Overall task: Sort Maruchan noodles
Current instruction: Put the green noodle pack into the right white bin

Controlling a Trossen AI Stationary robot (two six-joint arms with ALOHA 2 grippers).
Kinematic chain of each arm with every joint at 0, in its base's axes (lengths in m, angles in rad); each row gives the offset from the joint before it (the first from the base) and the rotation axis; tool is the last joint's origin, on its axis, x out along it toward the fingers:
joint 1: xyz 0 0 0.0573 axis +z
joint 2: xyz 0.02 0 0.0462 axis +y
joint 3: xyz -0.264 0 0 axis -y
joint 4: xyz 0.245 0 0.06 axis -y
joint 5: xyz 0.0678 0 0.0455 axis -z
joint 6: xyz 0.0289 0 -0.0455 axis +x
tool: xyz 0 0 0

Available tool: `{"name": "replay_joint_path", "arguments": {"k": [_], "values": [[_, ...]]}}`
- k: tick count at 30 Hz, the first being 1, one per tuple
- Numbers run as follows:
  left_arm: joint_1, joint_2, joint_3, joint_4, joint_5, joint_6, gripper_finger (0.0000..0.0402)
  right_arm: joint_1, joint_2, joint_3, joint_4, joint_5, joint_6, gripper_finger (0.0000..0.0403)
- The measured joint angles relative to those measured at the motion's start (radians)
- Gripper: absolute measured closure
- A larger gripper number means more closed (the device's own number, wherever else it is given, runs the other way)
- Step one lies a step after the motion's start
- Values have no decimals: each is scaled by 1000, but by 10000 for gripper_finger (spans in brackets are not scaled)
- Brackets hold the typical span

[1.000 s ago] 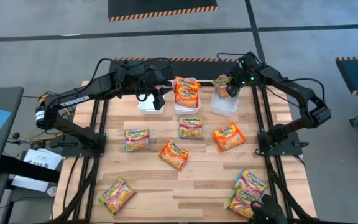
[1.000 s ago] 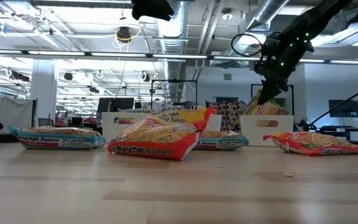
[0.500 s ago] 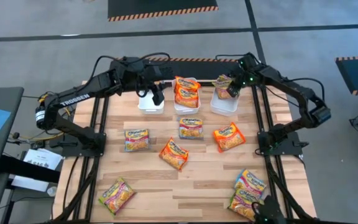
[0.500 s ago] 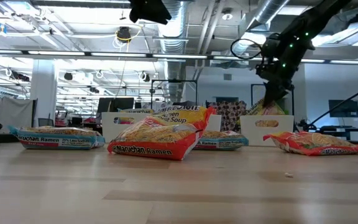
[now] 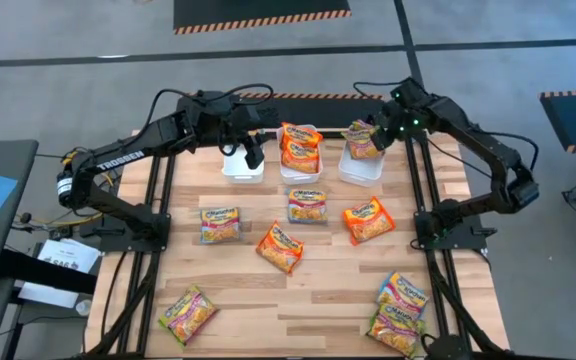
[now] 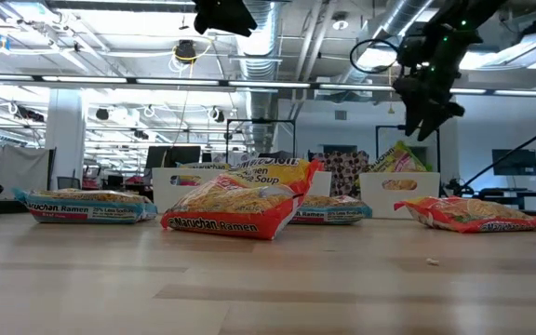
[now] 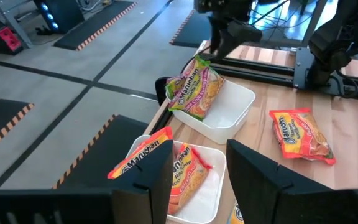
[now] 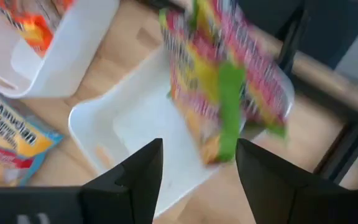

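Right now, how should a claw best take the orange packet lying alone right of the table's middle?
Probably from straight above, pinching across the orange packet's narrower width. It lies flat and skewed on the wooden table, apart from other packets, so both long edges are free.

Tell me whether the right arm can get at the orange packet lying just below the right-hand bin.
Probably yes. The right gripper hangs open above the right bin, holding nothing, and the orange packet lies flat on bare wood just in front of that bin, with nothing on it or crowding it.
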Motion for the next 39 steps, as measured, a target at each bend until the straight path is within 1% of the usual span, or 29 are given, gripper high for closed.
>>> {"name": "replay_joint_path", "arguments": {"k": [2,8,14,17,25,29,34,36,39], "values": [[0,0,0,0,0,0,264,13,8,-2,-37,-1,50,180],[0,0,0,0,1,0,264,79,76,-5,-38,1,99,182],[0,0,0,-3,1,0,264,107,151,-5,-51,62,142,182],[0,0,0,-3,1,0,264,107,190,-6,-51,98,143,182],[0,0,0,-4,2,0,264,105,289,-6,-12,119,143,182],[0,0,0,-4,1,0,264,100,333,-6,-7,187,136,182],[0,0,0,-5,2,0,264,70,349,-6,37,250,114,188],[0,0,0,-5,2,0,264,55,349,-6,51,250,112,194],[0,0,0,-5,2,0,264,38,337,-6,41,217,105,202]]}}
